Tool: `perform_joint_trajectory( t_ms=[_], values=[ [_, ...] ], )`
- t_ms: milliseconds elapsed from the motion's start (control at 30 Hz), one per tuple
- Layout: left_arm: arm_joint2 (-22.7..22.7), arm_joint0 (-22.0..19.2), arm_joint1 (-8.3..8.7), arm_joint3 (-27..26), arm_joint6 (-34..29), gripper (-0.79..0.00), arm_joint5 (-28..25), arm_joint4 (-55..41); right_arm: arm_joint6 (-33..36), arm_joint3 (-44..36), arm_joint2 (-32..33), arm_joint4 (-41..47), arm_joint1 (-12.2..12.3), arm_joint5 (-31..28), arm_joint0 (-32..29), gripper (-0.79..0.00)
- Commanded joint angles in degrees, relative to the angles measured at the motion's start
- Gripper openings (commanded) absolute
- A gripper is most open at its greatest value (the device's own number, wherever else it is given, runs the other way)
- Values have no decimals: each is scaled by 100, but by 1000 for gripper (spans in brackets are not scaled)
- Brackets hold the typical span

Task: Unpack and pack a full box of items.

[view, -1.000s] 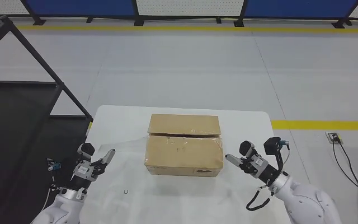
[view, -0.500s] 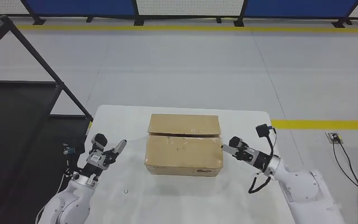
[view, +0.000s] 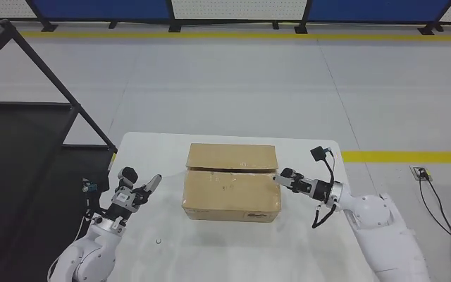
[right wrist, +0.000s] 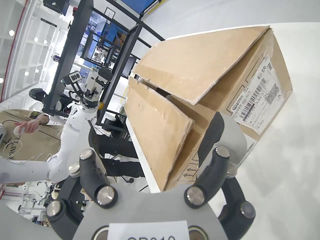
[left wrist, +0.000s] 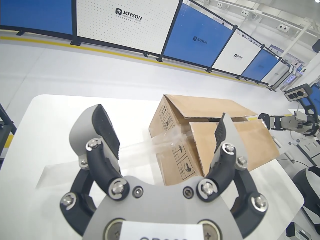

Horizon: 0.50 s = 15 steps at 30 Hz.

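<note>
1. Top view: box (view: 231, 182) sits mid-table (view: 151, 151). Its top is down but gapped at the seam, so we can't see the contents. L gripper (view: 146, 186) is near the box's left side, apart from it. R gripper (view: 281, 176) is at the box's right end; contact unclear.
2. L wrist view: L gripper (left wrist: 162, 113) is spread wide w/ nothing in it. Box lies beyond, clear tape (left wrist: 165, 138) trailing off its end.
3. R wrist view: R gripper (right wrist: 160, 136) is spread, the near flap (right wrist: 150, 111) edge between the jaws. We can't make out one finger.

Left tool (view: 149, 185) and right tool (view: 282, 176) low, inward-facing, fingers of each wide apart.
</note>
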Motion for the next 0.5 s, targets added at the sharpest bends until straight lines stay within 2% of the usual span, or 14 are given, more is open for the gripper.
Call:
perform_joint_trajectory(
  t_ms=[0,233,467],
  values=[
    [0,0,0,0,0,0,0,0,133,75,-74,165,-5,-118,56,0],
    [0,0,0,0,0,0,0,0,567,75,-46,850,41,-541,13,0],
    [47,42,-5,-62,-15,0,13,11,1282,-520,192,1686,183,-828,-385,0]
  ],
)
